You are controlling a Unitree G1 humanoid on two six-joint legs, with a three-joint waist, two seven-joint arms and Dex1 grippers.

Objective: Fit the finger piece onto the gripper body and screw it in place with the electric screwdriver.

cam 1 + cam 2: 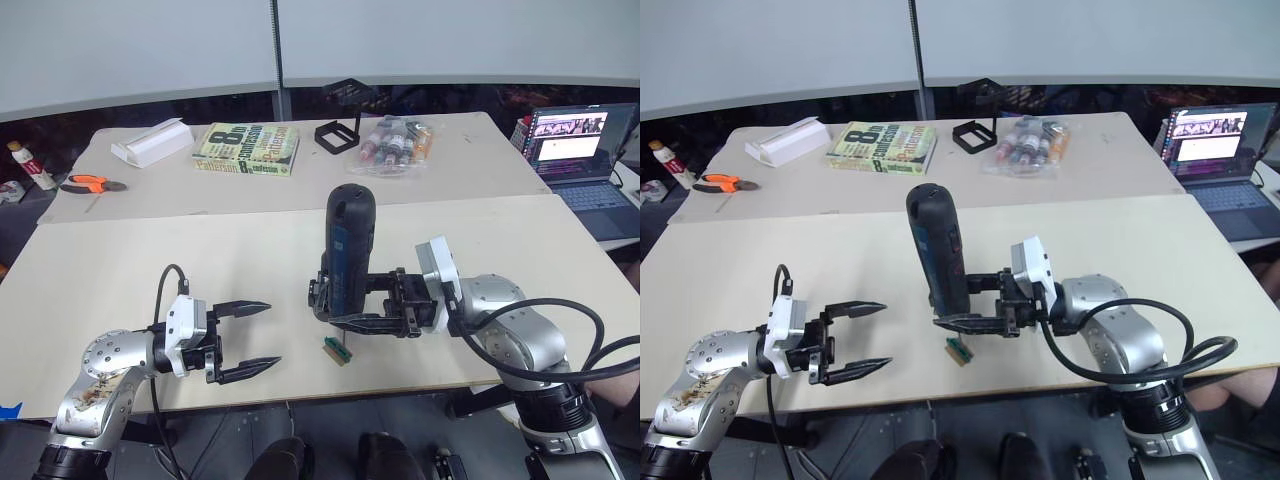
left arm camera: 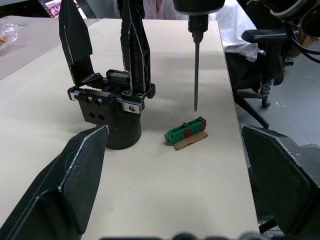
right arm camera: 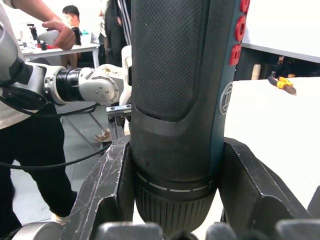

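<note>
My right gripper [image 1: 345,300] is shut on the electric screwdriver [image 1: 349,245] and holds it upright with the thick black body up. Its thin metal bit [image 2: 195,75] points down at the table. The gripper body [image 2: 112,117], a chunky black block, stands on the table just beyond the bit. Two black fingers rise from it, and I cannot tell which is the finger piece. My left gripper [image 1: 272,334] is open and empty, a short way left of the screwdriver, pointing toward it. Its fingers [image 2: 75,185] frame the block in the left wrist view.
A tiny green block [image 1: 337,351] lies on the table beside the bit's tip. On the far table are a book [image 1: 247,148], a white box [image 1: 150,142], orange-handled pliers [image 1: 92,184], a black frame [image 1: 338,133] and a bag of bottles [image 1: 395,143]. A laptop [image 1: 575,140] stands at the right.
</note>
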